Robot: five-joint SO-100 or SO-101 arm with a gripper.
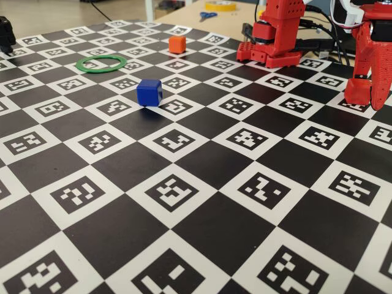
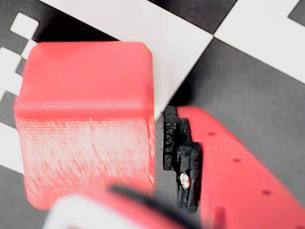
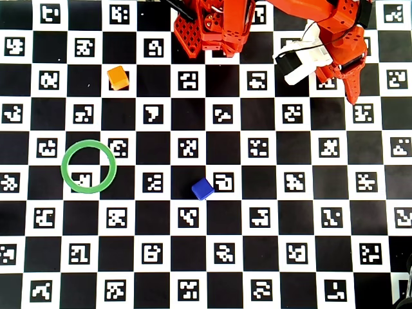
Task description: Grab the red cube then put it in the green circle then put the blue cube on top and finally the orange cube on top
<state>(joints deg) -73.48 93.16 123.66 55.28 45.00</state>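
The red cube fills the wrist view and rests on the checkered board. My gripper is low around it; one black-padded finger stands just right of the cube with a thin gap, and the other jaw is a blur at the bottom. The cube shows beside the gripper's finger in the fixed view and is hidden behind the gripper in the overhead view. The green circle lies empty at the left, also in the fixed view. The blue cube sits mid-board. The orange cube sits at the far left.
The red arm base stands at the board's far edge. Behind the board, scissors and a yellow tape roll lie on the table. A black object stands at the far left edge.
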